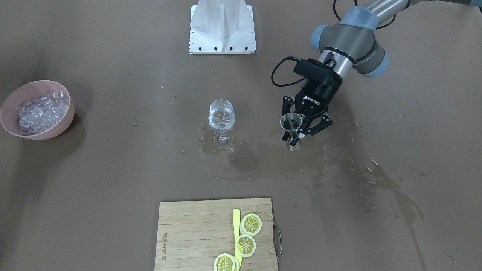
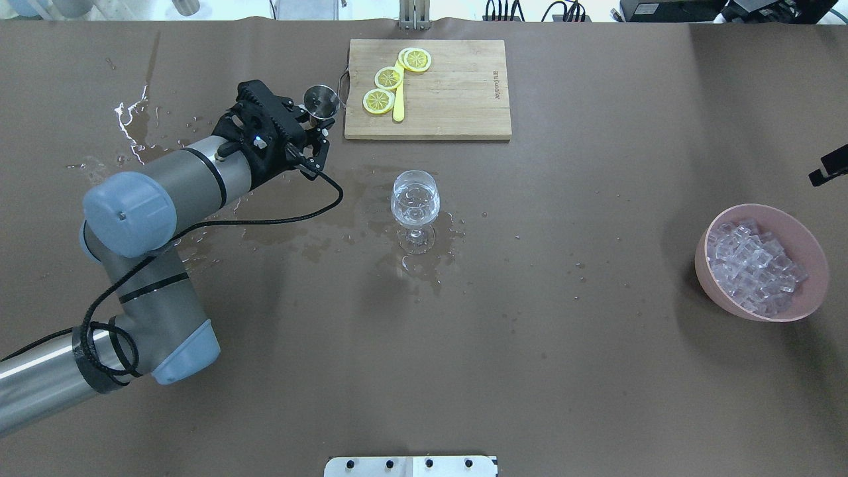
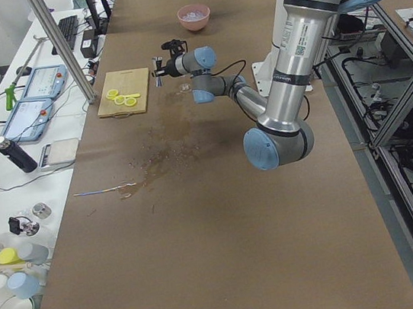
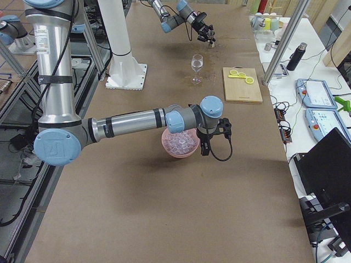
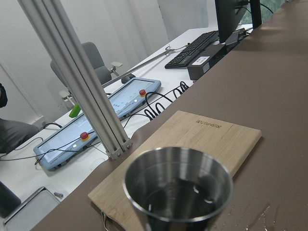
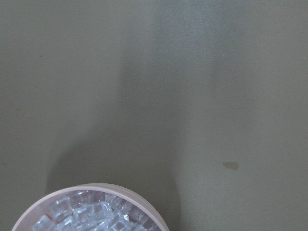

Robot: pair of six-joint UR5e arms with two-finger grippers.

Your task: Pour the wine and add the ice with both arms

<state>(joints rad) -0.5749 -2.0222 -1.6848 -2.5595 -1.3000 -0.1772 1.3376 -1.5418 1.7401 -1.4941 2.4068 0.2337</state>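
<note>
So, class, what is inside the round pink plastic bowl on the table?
Small clear ice cubes, piled loosely, fill much of the pink bowl. They cover its floor, so anything beneath them cannot be seen.

You have soft, even light from above on the brown table (image 2: 530, 364). The bowl (image 1: 52, 131) and the wine glass (image 1: 221, 120) throw faint, blurred shadows. The spilled liquid (image 2: 129, 122) glints white in the overhead view. In the left wrist view the metal cup (image 5: 178, 187) sits close and slightly soft against a bright, washed-out background. Your right wrist view is dim, greenish and flat, with 1 broad shadow above the bowl.
</note>
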